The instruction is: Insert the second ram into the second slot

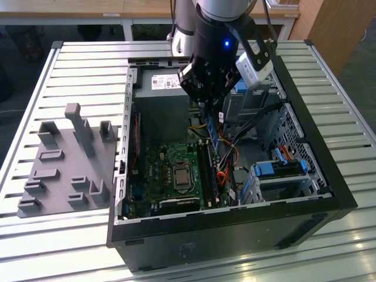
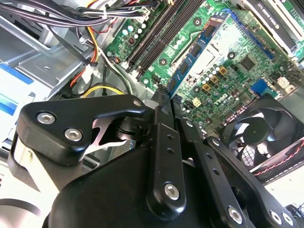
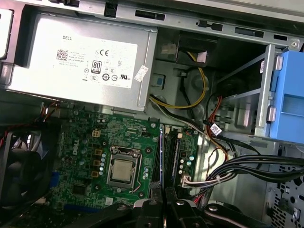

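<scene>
Treat this as the approach stage of insertion. The gripper (image 2: 164, 95) is clamped on the upper end of the second ram (image 2: 197, 47). In the exterior view the stick hangs edge-down and tilted inside the computer case (image 1: 223, 238), with its lower end near the memory slots (image 3: 177, 152) that run just beside the CPU socket (image 3: 122, 169). You cannot tell whether the edge touches a slot; judge it as not seated. Seating calls for the stick to stand upright and parallel to the target slot, followed by a straight press. Check the case contents: the motherboard (image 3: 85, 147) carries the CPU socket, and the power supply (image 3: 80, 61) sits near the socket, past the board edge. The fan (image 3: 19, 175) lies on the socket's side away from the slots. The cable bundle (image 3: 247, 168) and blue drive-bay clips (image 3: 289, 95) lie beyond the slots.
</scene>
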`<action>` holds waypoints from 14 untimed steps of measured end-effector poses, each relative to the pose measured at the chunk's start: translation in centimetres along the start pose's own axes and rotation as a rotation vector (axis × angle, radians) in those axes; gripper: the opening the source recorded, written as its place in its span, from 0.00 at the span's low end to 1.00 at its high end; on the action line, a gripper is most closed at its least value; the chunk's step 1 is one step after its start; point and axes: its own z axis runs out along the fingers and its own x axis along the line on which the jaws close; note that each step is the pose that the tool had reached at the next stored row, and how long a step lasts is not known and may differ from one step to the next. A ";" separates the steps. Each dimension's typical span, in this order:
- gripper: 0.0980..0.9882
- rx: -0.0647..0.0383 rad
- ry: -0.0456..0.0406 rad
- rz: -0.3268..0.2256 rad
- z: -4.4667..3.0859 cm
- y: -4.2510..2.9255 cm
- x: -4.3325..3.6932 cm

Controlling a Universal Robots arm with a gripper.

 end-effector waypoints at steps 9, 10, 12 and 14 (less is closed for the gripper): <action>0.04 0.000 0.0000 0.001 0.19 -0.01 0.00; 0.04 0.000 -0.0001 0.001 0.21 -0.01 0.00; 0.04 0.000 -0.0001 0.002 0.26 -0.01 0.00; 0.04 0.000 -0.0001 0.002 0.30 -0.01 0.00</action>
